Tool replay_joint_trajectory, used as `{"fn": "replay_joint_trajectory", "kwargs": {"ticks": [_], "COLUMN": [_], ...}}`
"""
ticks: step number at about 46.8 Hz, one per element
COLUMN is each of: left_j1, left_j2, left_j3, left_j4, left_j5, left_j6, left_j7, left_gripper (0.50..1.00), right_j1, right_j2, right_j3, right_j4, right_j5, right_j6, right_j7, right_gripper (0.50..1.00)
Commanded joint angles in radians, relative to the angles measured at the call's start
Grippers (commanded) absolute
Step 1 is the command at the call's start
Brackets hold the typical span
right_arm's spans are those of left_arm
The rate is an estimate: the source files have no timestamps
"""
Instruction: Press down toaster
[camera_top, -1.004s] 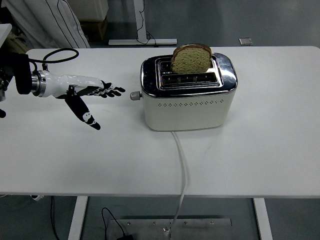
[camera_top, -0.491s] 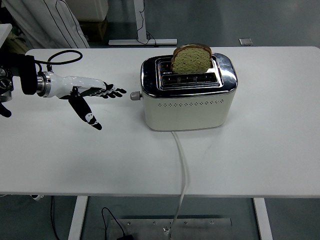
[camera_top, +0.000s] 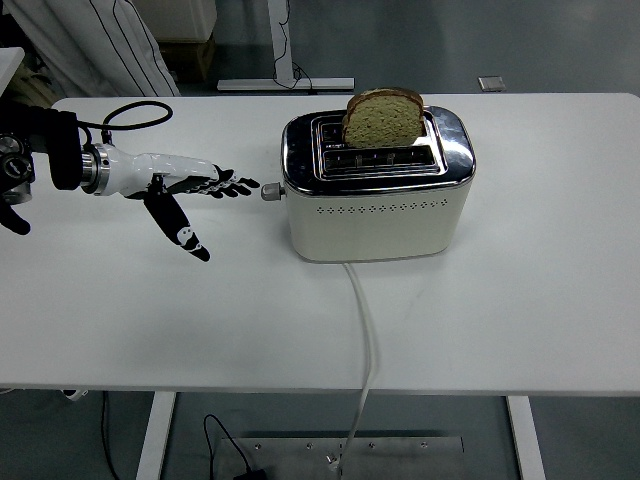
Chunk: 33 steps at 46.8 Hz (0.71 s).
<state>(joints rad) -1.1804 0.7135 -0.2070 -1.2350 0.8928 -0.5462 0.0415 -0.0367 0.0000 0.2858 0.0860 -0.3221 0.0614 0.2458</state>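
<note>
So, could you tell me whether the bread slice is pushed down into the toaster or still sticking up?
Sticking up. The brown bread slice stands well above the slot of the cream, chrome-topped toaster, and its side lever knob looks unpressed.

Robot hand (camera_top: 190, 190) left of toaster (camera_top: 376, 186), bread (camera_top: 383, 116) in slot

The left hand (camera_top: 185, 190) has moved right, closer to the toaster's lever knob (camera_top: 269, 193).

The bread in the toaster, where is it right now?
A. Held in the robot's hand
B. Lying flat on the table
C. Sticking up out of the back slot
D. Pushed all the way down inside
C: the bread stands tall out of the toaster, in its back slot, and the left hand holds nothing.
</note>
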Motion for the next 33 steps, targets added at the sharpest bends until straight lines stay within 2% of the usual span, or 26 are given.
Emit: {"fn": "replay_joint_trajectory", "kwargs": {"ticks": [1, 33], "left_j1": [-0.002, 0.036], "left_j2": [-0.009, -0.066], "left_j3": [0.0, 0.0], "left_j4": [0.002, 0.046], "left_j5": [0.0, 0.002], "left_j6": [0.0, 0.005], "left_j7": [0.0, 0.0], "left_gripper": [1.0, 1.0], "right_j1": [0.0, 0.0], "right_j2": [0.0, 0.0], "right_j3": [0.001, 0.001], "right_j4": [0.0, 0.0], "right_j5": [0.0, 0.0], "right_j6": [0.0, 0.0], "right_j7": [0.001, 0.0], "right_gripper": [0.998, 0.998]}}
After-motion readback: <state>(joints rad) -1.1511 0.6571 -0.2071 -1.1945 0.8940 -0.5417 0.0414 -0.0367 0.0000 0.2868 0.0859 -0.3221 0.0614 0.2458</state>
